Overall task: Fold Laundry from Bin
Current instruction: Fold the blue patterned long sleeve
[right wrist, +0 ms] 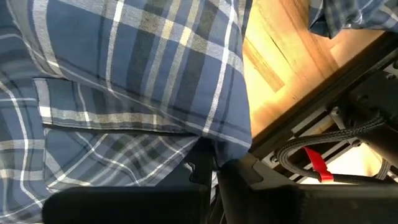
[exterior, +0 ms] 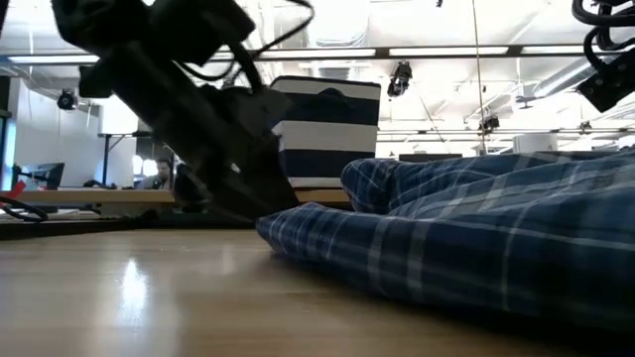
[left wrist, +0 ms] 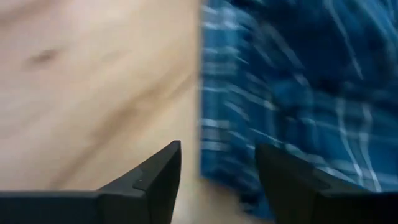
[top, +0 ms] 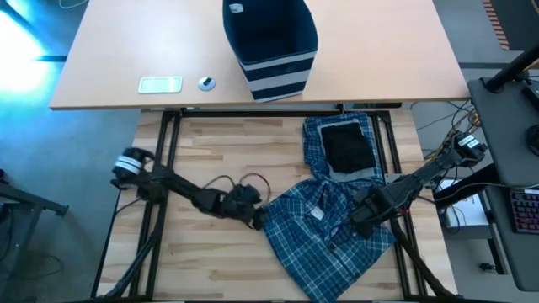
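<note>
A blue-and-white plaid garment (top: 324, 231) lies spread on the wooden table (top: 210, 252), rumpled in the middle. A second plaid piece (top: 324, 135) lies beyond it with a small black piece (top: 348, 147) on top. The navy striped bin (top: 271, 42) stands on the far tabletop. My left gripper (left wrist: 217, 180) is open at the garment's left edge (left wrist: 208, 124), one finger over bare wood and one over cloth; whether it touches the cloth I cannot tell. My right gripper (top: 364, 220) is shut on the garment near its right side. My right gripper pinches a fold of the plaid garment (right wrist: 214, 140) between its two fingers, close to the cloth's right edge. The fingers come from above, pointing steeply down. The cloth rises to the fingers in a ridge, while the garment around it lies on the table.
A pale flat device (top: 160, 84) and a small round object (top: 206, 82) lie on the far tabletop left of the bin. Cables and the dark table frame (right wrist: 323, 155) run along the right edge. Bare wood lies to the left and near the front.
</note>
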`<act>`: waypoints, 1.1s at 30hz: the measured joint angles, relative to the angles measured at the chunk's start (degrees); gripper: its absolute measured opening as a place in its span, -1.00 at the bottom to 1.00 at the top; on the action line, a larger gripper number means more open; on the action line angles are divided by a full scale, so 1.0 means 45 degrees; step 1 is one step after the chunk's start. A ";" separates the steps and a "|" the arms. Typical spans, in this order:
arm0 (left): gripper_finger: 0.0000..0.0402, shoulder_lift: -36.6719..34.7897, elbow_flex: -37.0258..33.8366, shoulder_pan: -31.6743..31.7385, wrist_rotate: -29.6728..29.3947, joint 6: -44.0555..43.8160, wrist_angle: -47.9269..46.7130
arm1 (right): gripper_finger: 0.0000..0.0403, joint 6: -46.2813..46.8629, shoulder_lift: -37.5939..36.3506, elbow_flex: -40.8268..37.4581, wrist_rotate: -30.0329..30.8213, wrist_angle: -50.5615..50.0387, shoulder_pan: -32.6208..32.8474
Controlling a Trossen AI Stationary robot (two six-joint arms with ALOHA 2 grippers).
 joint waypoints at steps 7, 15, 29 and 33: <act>-0.31 0.2133 0.2258 0.0044 -0.0122 0.0434 -0.2186 | -0.96 0.0002 0.0000 0.0046 0.0025 0.0038 -0.0003; -0.78 0.2254 0.2616 -0.0233 -0.0057 -0.0064 -0.4996 | -0.96 -0.0103 -0.0033 -0.0048 0.1347 -0.1333 -0.0538; -0.99 0.1997 0.2574 -0.0943 -0.0059 -0.0665 -0.6822 | -0.96 -0.0736 -0.0097 -0.0981 0.1524 -0.0812 -0.1477; -0.99 0.1809 0.2550 -0.1069 -0.0151 -0.0656 -0.6974 | -0.95 -0.0366 -0.0112 -0.0863 0.1940 -0.0069 -0.1478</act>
